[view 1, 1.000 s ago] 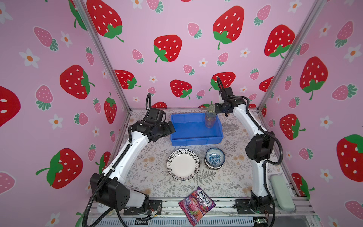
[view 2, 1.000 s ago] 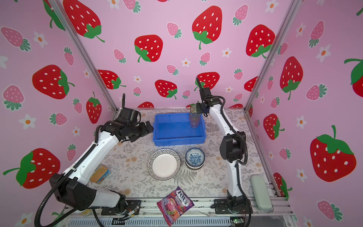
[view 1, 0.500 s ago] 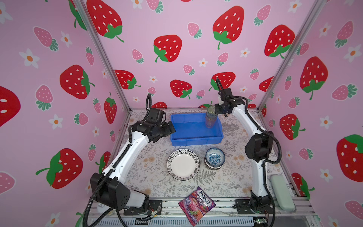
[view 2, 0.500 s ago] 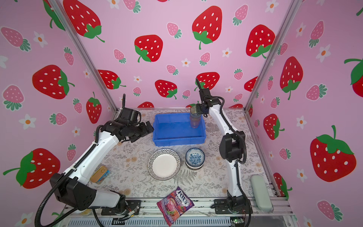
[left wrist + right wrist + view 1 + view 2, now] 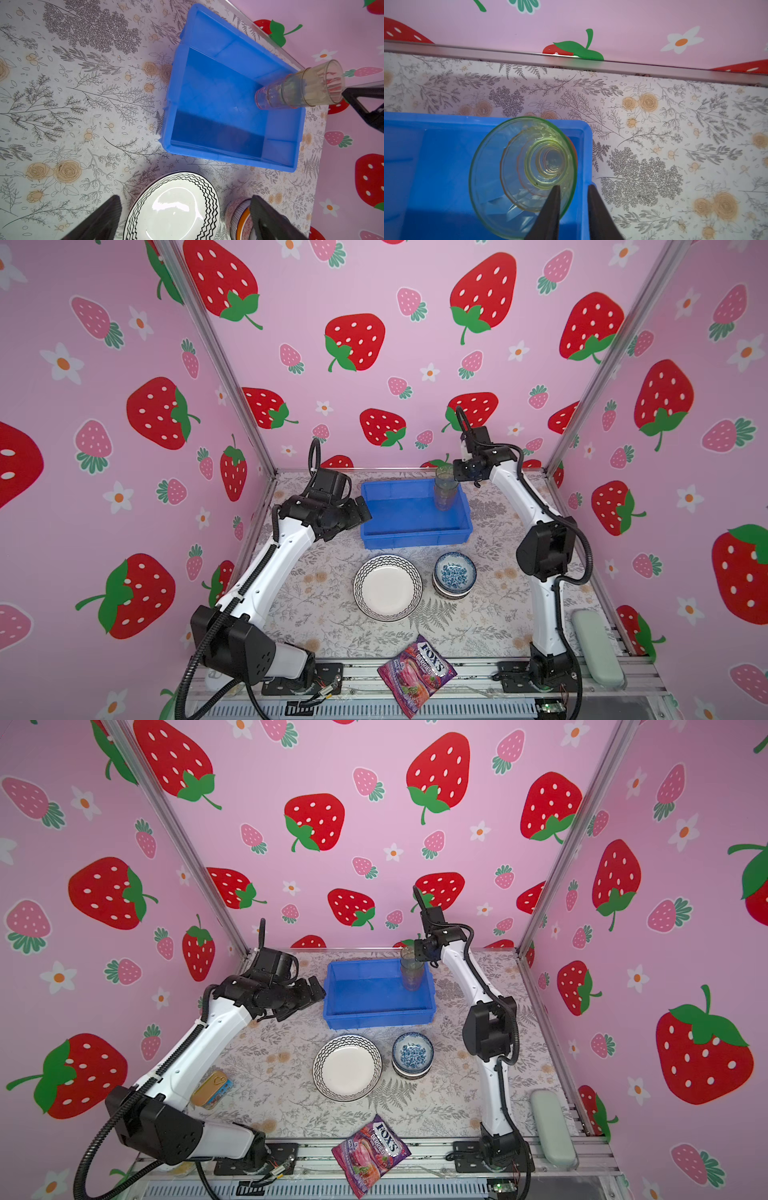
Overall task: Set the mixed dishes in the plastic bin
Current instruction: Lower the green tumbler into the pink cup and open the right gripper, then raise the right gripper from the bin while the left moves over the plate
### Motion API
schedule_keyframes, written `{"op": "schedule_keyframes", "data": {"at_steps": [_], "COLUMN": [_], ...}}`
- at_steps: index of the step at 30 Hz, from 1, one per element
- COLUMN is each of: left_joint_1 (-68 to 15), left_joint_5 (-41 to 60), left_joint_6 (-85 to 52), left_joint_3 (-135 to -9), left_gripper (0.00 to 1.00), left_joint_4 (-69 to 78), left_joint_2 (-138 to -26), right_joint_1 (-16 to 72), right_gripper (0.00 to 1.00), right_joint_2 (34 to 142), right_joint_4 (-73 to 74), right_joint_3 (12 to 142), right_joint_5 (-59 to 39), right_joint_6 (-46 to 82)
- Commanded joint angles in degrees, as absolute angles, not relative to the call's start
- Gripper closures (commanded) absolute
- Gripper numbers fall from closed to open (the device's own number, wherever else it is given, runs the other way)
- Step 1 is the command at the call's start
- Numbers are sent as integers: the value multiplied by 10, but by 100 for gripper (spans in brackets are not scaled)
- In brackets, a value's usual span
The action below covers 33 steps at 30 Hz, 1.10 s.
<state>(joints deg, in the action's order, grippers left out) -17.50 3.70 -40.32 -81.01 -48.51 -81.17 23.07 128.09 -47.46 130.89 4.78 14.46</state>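
Observation:
A nested stack of tinted glasses (image 5: 446,491) (image 5: 412,971) (image 5: 299,91) stands upright in the back right corner of the blue plastic bin (image 5: 415,539) (image 5: 378,1020). My right gripper (image 5: 574,187) straddles the green top glass's rim (image 5: 525,176), one finger inside and one outside, with a gap showing, so it is open. The zigzag-rimmed plate (image 5: 387,587) (image 5: 172,212) and a stack of patterned bowls (image 5: 454,574) (image 5: 412,1054) sit on the table in front of the bin. My left gripper (image 5: 361,510) (image 5: 185,197) hangs wide open and empty beside the bin's left end.
A purple candy bag (image 5: 417,674) lies at the table's front edge. A gold-topped tin (image 5: 211,1089) sits by the left arm's base. A grey-green case (image 5: 596,649) rests at the front right. The back wall rail (image 5: 591,64) runs close behind the bin.
My right gripper's jaws have parted from the glass rim, and the stack stays standing in the bin. The left arm has not moved.

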Motion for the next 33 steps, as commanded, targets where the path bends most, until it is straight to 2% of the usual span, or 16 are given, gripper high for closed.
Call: {"op": "schedule_keyframes", "data": {"at_steps": [1, 7, 11, 15, 16, 24, 33], "left_joint_1": [-174, -173, -174, -173, -174, -193, -326], "left_joint_5": [40, 38, 47, 75, 75, 58, 27], "left_joint_6": [-406, -404, -400, -401, -401, -408, -431], "left_joint_3": [-808, -807, -805, -794, -788, -752, -694], "left_gripper": [1, 1, 1, 1, 1, 1, 1], "left_joint_4": [-496, -499, -502, -500, -498, -483, -353], "left_joint_2": [-807, -799, -793, -780, -775, -745, -769], "right_joint_1": [229, 229, 228, 226, 223, 180, 163], "right_gripper": [63, 49, 36, 14, 1, 1, 1], "right_joint_2": [1288, 1268, 1230, 1154, 1129, 958, 751], "right_joint_4": [-488, -490, -480, -432, -415, -340, -339], "right_joint_3": [1330, 1329, 1301, 1202, 1168, 945, 716], "right_joint_5": [42, 38, 25, -15, -24, -77, -57], "right_joint_6": [140, 133, 126, 135, 141, 151, 152]}}
